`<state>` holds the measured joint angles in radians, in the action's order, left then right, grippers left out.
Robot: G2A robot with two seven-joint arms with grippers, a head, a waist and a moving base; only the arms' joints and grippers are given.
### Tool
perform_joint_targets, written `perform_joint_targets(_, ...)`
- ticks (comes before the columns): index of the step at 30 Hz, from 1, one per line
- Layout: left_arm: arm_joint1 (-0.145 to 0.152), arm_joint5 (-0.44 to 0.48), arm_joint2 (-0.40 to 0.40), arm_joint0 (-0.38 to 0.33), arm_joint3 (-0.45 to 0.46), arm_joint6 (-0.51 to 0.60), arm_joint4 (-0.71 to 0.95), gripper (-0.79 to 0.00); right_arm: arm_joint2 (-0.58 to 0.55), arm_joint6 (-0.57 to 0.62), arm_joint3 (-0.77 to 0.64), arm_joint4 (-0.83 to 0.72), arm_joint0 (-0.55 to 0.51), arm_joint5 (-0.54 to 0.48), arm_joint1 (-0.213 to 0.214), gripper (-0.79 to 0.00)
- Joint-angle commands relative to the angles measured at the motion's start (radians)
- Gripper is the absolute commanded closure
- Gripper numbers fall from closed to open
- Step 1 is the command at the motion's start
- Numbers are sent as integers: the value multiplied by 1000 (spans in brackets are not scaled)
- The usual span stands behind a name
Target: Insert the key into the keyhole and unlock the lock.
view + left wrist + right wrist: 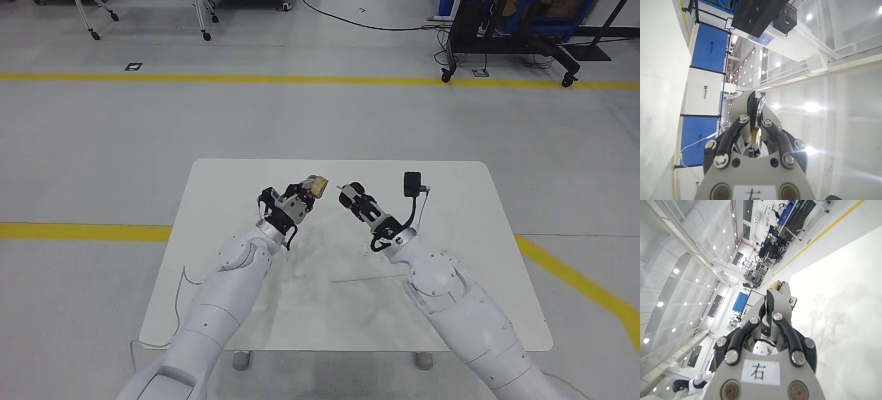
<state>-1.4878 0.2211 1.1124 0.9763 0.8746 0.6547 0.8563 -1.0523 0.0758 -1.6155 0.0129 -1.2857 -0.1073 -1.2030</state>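
Note:
Above the white table (470, 290), my left gripper (303, 192) is shut on a brass padlock (316, 185). In the left wrist view the padlock's brass body (755, 136) and silver shackle (761, 107) sit between the fingers of the left gripper (755, 111). Just to the right, my right gripper (348, 192) faces the padlock with a small gap between them. It is shut on a thin metal key (765, 306), held edge-on in the right gripper (768, 303). Beyond its tips, the right wrist view shows the padlock (774, 285).
Both grippers hover over the table's far middle part. Yellow floor lines (300, 78) run around the table, and wheeled racks (510, 45) stand far behind it.

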Motion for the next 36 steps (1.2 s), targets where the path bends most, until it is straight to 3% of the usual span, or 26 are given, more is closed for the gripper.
perform_joint_targets(1, 1, -12, 2, 5, 12, -8, -6, 0, 5, -26, -29, 50, -24, 10, 0, 0)
perform_joint_targets(8, -3, -34, -9, 19, 39, -26, -23, 0, 78, -138, -66, 336, -33, 133, -12, 0)
perform_joint_targets(16, -9, 3, -18, 23, 52, -44, -59, 0, 93, -149, -73, 322, -31, 188, -31, 0)
perform_joint_targets(36, -11, 24, -6, 22, 52, -56, -111, 0, 76, -120, -61, 333, -25, 215, -56, 0)
